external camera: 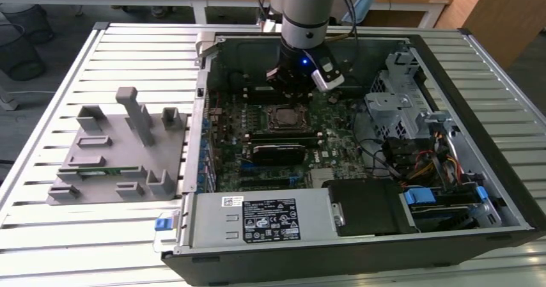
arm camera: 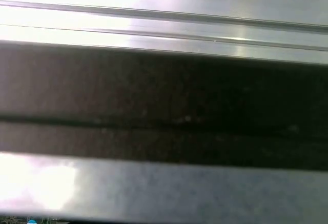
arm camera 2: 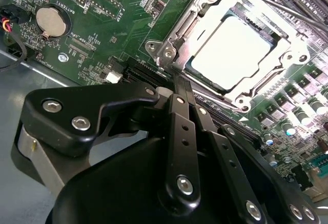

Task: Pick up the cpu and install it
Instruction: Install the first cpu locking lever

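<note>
**CPU seated in its socket, gripper poised just off it**

Exterior view: the grey robot arm reaches down into the open black computer case (external camera: 477, 172), which lies on a ribbed metal table (external camera: 51, 236). Its black gripper (external camera: 290, 89) hangs over the green motherboard (external camera: 341, 140), at about 12 o'clock from the square metal socket frame (external camera: 283, 117) and near it. A grey plastic parts holder (external camera: 111, 159) stands on the table at 9 o'clock from the case, well apart from the arm.

Second wrist view: the cpu (arm camera 2: 237, 49), a small flat square chip with a bright silver-white top, lies flat inside the silver socket frame (arm camera 2: 179, 34). The gripper (arm camera 2: 182, 88) shows from behind, its narrow black fingers (arm camera 2: 180, 85) drawn together with nothing between them, their tips just beside the frame's edge at roughly 7 o'clock from the chip. A round silver coin battery (arm camera 2: 51, 21) sits on the board at 9 o'clock, well apart.

First wrist view: blurred bands of pale ribbed metal (arm camera: 164, 14) and a dark strip.
</note>
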